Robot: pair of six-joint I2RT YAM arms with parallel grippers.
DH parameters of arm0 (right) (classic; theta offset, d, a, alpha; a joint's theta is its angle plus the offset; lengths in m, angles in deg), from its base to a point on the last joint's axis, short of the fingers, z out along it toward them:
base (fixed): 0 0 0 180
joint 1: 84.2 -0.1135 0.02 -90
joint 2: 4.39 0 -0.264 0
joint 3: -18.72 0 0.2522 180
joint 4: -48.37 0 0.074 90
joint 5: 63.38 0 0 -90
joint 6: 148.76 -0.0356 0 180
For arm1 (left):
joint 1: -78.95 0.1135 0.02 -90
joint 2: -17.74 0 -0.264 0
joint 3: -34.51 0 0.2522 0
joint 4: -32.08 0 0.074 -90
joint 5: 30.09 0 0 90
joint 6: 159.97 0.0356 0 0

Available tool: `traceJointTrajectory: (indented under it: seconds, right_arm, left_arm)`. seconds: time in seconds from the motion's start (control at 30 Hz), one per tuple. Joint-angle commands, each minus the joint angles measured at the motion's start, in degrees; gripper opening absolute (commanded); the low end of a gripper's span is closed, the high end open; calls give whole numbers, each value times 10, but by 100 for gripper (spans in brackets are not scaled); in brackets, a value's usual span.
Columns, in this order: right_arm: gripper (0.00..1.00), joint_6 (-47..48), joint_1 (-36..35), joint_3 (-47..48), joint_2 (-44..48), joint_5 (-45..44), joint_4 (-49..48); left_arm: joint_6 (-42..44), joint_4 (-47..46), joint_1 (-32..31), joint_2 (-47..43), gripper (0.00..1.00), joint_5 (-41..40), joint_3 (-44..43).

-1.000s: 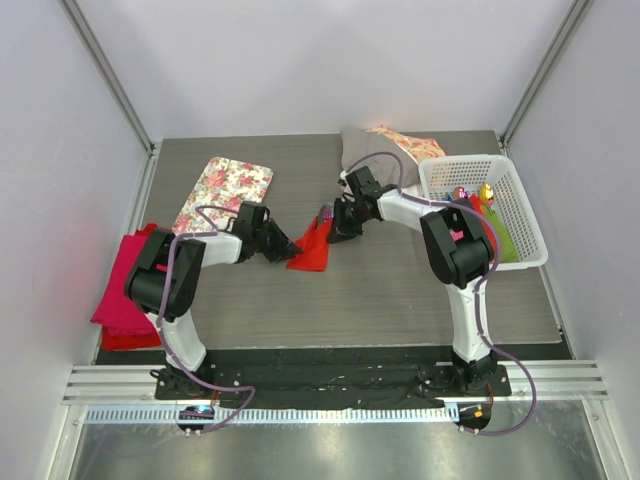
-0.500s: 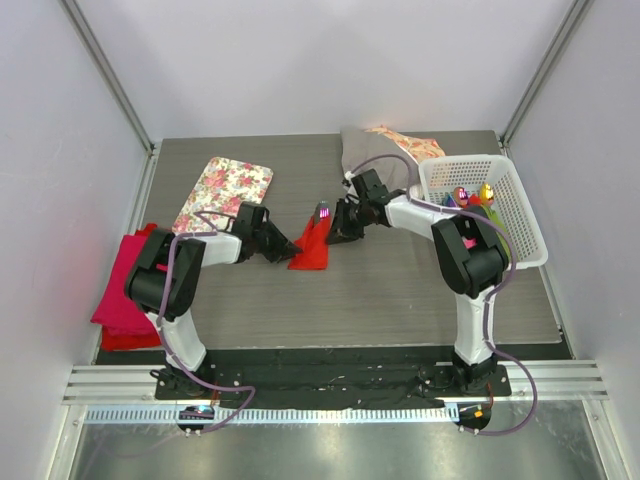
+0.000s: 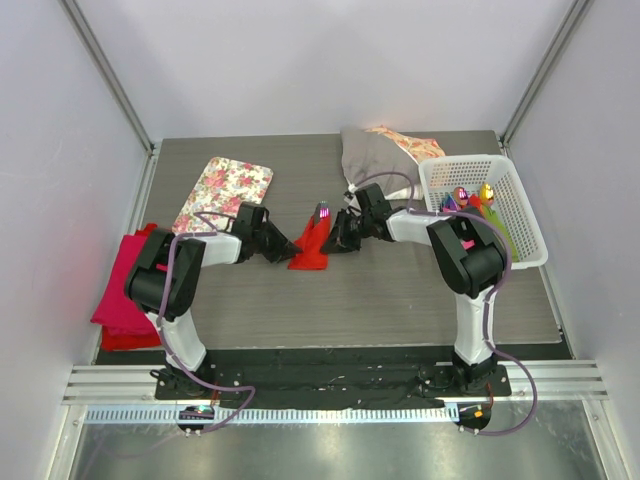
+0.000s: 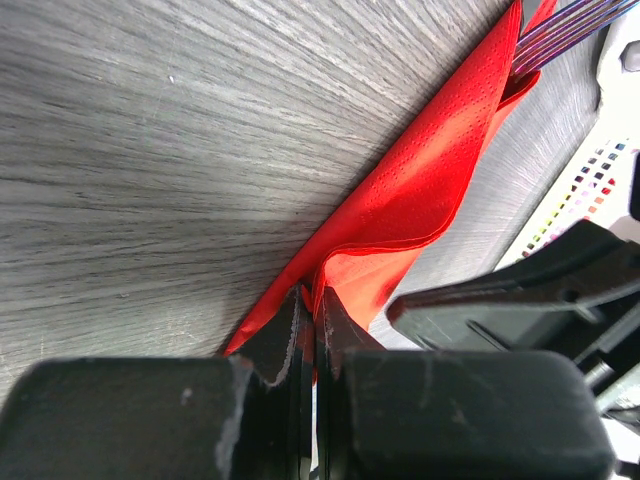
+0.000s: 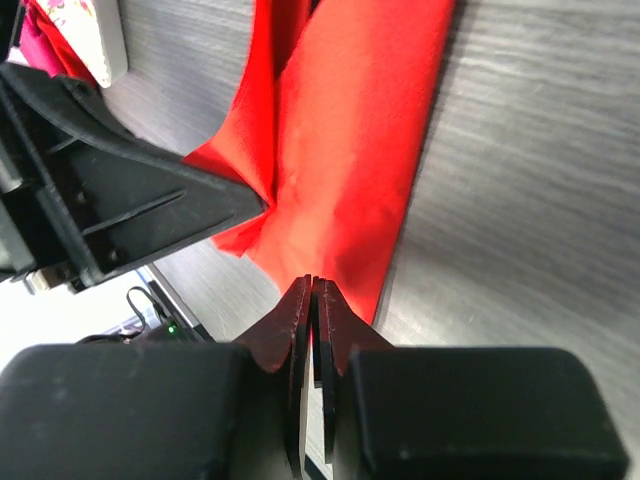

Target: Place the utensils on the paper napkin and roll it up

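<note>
My right tool (image 5: pixel 312 290) has moved nearer, to the right edge of the paper napkin (image 3: pixel 311 250), and its jaws are almost shut there. My left tool (image 4: pixel 312 300) pinches the left edge. The napkin lies in the middle of the counter (image 3: pixel 400 290), folded around the utensils (image 3: pixel 323 212), so I think the rolling is starting.

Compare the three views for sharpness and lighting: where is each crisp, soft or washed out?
Top external: even light, sharp throughout, sheen on the metal plate. Left wrist: table and paper napkin crisp; left hand softer, close to the lens. Right wrist: napkin's red saturated, almost textureless; overexposed white patch lower left.
</note>
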Motion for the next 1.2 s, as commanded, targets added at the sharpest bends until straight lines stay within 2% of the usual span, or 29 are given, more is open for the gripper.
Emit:
traceJointTrajectory:
  seconds: [0.0,0.27,0.53,1.17]
  right_arm:
    - [11,-18,-4,-4,-10,15,-49]
    - [11,-9,-9,2,-4,11,-42]
    - [7,20,-13,32,-44,-18,35]
    - [6,52,-22,53,-56,-65,91]
  left_arm:
    - [12,55,3,28,0,-59,22]
    - [13,55,3,29,0,-56,22]
    - [25,56,0,5,0,-61,18]
    - [17,12,-42,-29,0,-37,-11]
